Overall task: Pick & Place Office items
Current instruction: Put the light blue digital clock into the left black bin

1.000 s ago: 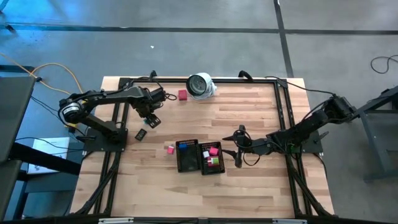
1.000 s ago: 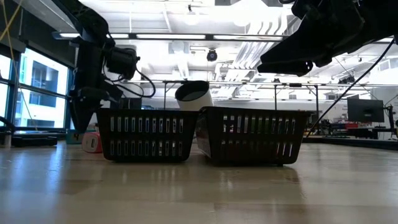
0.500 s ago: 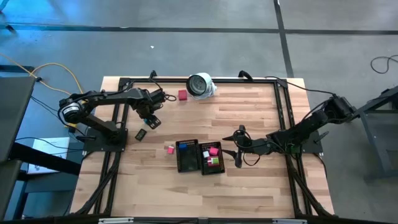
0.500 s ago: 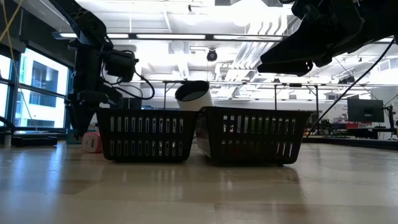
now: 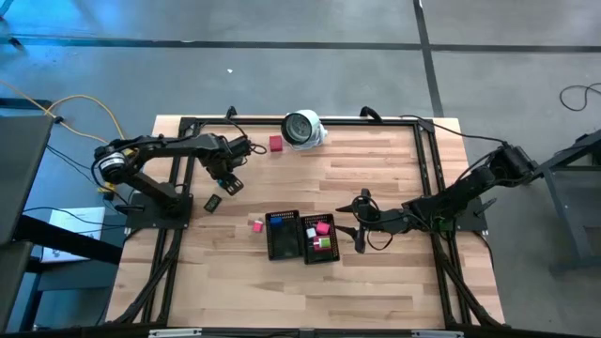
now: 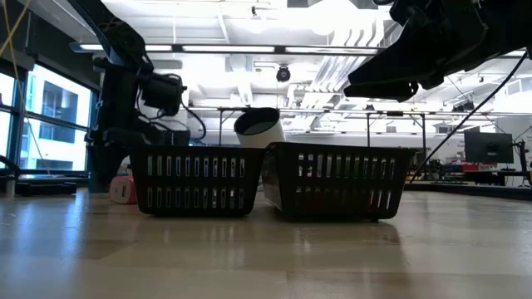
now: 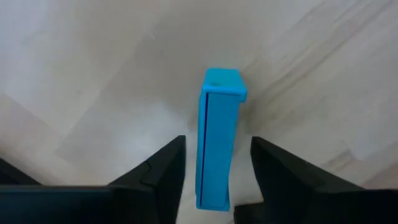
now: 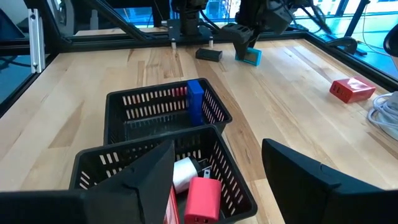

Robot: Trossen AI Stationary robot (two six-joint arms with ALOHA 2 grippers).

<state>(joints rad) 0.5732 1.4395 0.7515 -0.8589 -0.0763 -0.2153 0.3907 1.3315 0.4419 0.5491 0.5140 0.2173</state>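
My left gripper [image 7: 211,171] straddles the blue piece [image 7: 217,137] on the table's far left, fingers not yet touching. Off-centre closing could topple it. Right gripper [image 8: 217,168] waits open over the trays [image 8: 155,112].

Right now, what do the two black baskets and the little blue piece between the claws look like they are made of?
The two baskets look like black metal mesh or moulded plastic; the slotted walls fit either. The blue piece seems smooth matte plastic: flat even colour, crisp edges. The table looks like pale varnished wood, showing grain and plank seams.
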